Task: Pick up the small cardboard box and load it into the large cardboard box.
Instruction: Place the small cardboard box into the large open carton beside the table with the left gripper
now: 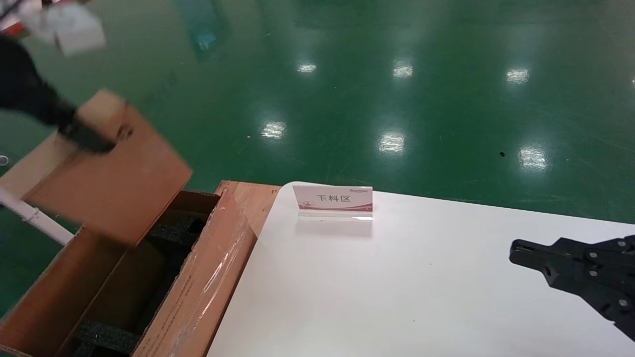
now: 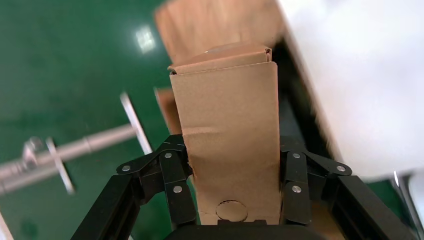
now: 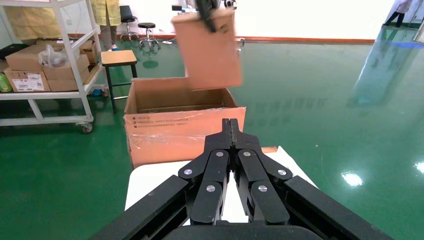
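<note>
left jaws (image 2: 234,175) clamping small cardboard box (image 2: 227,130), above carton (image 1: 124,277)

A: Colours, quick. Small cardboard box (image 1: 111,183)?
B: Reddish-brown, plain face, w/ a small dark round mark near one corner. Paler tan on the side seen from the left wrist.
A: Large cardboard box (image 1: 198,287)?
B: Brown corrugated, black foam blocks (image 1: 106,337) inside, shiny clear tape on the rim flap, small dark print along that flap.
A: End effectors?
B: Both black w/ silver rivets: left end effector (image 2: 235,175), right end effector (image 3: 230,131).
A: Desk (image 1: 421,297)?
B: White, glossy. Sign (image 1: 333,201) on it: white card, dark characters, pink-red band at the bottom.
A: Floor (image 1: 397,89)?
B: Deep green, w/ white light reflections.
</note>
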You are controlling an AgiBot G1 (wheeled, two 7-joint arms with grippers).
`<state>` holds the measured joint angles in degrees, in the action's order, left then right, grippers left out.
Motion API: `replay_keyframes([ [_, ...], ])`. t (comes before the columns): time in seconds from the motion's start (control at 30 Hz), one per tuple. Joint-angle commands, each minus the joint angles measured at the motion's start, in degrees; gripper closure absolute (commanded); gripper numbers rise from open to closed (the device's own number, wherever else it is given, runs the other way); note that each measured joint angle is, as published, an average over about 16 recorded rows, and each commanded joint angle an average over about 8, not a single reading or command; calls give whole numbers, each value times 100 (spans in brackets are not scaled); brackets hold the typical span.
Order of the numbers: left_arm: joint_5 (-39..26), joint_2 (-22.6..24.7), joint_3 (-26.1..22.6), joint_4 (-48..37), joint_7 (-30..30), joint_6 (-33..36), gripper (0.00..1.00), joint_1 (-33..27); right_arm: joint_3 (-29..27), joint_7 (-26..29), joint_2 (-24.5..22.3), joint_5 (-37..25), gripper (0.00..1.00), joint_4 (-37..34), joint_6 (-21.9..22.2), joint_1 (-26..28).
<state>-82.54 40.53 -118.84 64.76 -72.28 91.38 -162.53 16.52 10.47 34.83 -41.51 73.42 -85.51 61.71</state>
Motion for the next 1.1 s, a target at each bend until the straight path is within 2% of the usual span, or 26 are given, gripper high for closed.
replay_keyframes([
  [0.03,132,-63,-434,44,-6,-7,100,-64,1,0,0,1,100,0,0,0],
  [0.1,180,-132,-698,83,-24,-34,100,-106,1,-1,-1,1,100,0,1,0],
  [0.13,193,-166,-805,101,-33,-51,100,-125,2,-1,-1,1,96,0,1,0],
  [0.37,149,-506,-1157,218,-87,-179,100,-167,4,-2,-2,3,9,0,2,1],
  [0.4,131,-566,-1173,233,-94,-194,100,-160,5,-2,-2,3,0,0,2,1],
  [0.73,-172,-1100,-1245,259,-76,-469,100,32,8,-4,-3,6,0,0,4,2],
  [1.1,-246,-1294,-1297,-33,9,-977,100,516,12,-6,-5,8,0,0,5,3],
])
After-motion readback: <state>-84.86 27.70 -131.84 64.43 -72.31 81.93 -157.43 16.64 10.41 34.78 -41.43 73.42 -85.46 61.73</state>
